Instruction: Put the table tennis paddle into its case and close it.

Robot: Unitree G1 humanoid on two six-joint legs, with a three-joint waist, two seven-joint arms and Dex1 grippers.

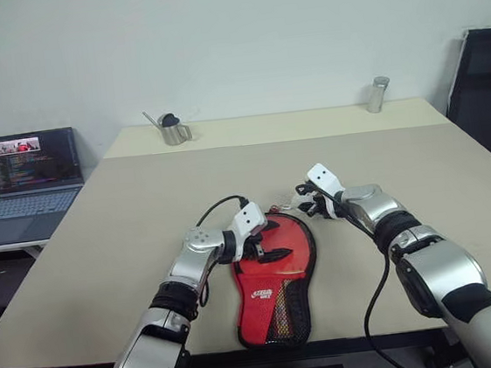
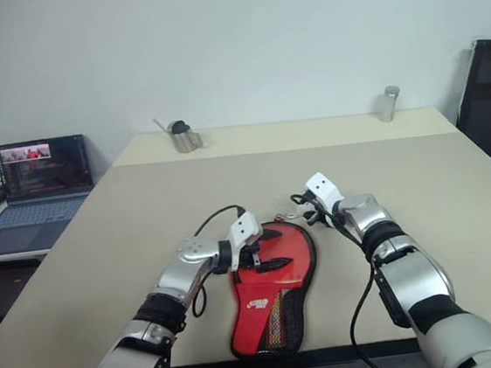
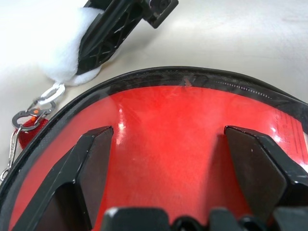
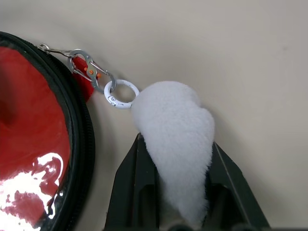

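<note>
case [image 1: 273, 278] lies flat, paddle presumed inside | right gripper [image 4: 175, 190] clenched on fluffy pull [image 4: 178, 139] | left gripper [image 3: 178, 159] released above case

The flat paddle-shaped fabric case [image 1: 275, 282] lies on the wide wooden table [image 1: 143, 212] at its near edge, with its narrow end nearest the robot. A fluffy charm [image 4: 178, 139] lies just beyond its far rim, clipped by a metal carabiner [image 4: 89, 70]. A metal jug [image 1: 170, 129] and a metal cylinder [image 1: 378, 94] stand far back, left and right. An open laptop [image 1: 26, 181] sits on a side desk, left.

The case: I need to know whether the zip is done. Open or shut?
Cannot tell. The case lies flat on the table, red side up; the right gripper pinches its white fluffy charm.
</note>
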